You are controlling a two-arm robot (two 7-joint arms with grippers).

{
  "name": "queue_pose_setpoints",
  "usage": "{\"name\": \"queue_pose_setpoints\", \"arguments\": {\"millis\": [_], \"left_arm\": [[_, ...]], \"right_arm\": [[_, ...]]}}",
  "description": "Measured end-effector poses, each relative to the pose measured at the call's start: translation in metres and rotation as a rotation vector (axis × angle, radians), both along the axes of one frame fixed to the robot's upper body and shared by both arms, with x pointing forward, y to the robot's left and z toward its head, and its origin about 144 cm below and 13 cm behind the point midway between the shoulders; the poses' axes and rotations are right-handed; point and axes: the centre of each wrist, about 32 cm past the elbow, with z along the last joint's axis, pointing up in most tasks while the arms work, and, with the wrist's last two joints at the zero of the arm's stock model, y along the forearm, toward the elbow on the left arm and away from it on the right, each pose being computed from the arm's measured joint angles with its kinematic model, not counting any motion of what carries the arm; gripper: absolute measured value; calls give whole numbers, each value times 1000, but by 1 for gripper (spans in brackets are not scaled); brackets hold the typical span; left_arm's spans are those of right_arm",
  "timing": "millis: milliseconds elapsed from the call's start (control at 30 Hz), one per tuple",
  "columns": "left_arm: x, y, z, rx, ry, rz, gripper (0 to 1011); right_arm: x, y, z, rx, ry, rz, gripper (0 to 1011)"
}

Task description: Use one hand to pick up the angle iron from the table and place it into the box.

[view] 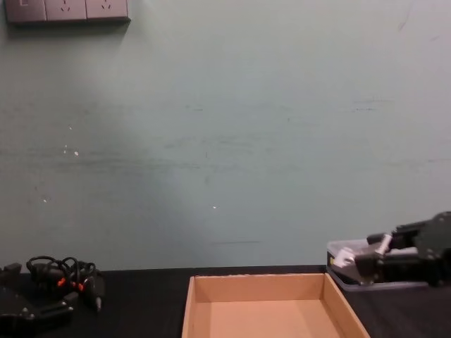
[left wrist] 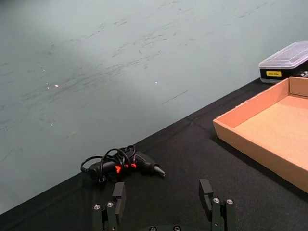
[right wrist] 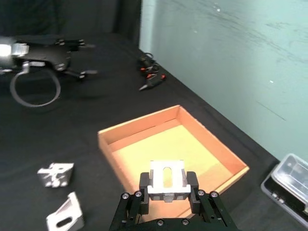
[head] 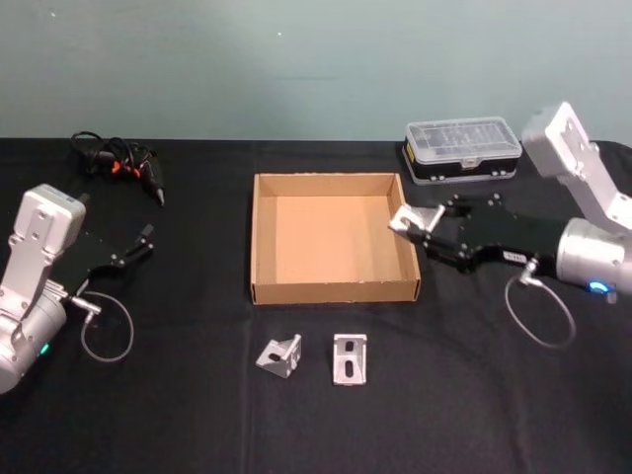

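backdrop: a pale green wall is seen behind the flat, matte black table [head: 197, 425].
box [head: 336, 291]: shallow tan cardboard, low-walled and empty, set mid-table toward the far edge.
right gripper [head: 413, 223]: held above the box's right wall, jaws clamped on the held angle iron [head: 403, 218], a bright, slotted metal bracket.
left gripper [head: 141, 242]: parked near the table's left edge, jaws spread, nothing held.
loose angle irons [head: 281, 355]: two are left near the front edge, before the box.
step: the carry is judged in hand; next, the piece must be brought over the box floor, lowered and released.

Soft, even light, seemingly from overhead, casts only faint shadows.
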Motion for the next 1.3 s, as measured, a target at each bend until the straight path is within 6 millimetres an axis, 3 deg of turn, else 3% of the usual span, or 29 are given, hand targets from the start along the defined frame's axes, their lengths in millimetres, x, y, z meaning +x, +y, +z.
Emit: {"name": "queue_pose_setpoints", "arguments": {"millis": [333,633,1300], "left_arm": [[0,0,0,0,0,0,1000],[0,0,0,0,0,0,1000],[0,0,0,0,0,0,1000]], "right_arm": [[27,23,-9,28,50,-58,450],[48,39,-29,-4,129,-48,450],[62,50,-48,-75,175,-46,462]]}}
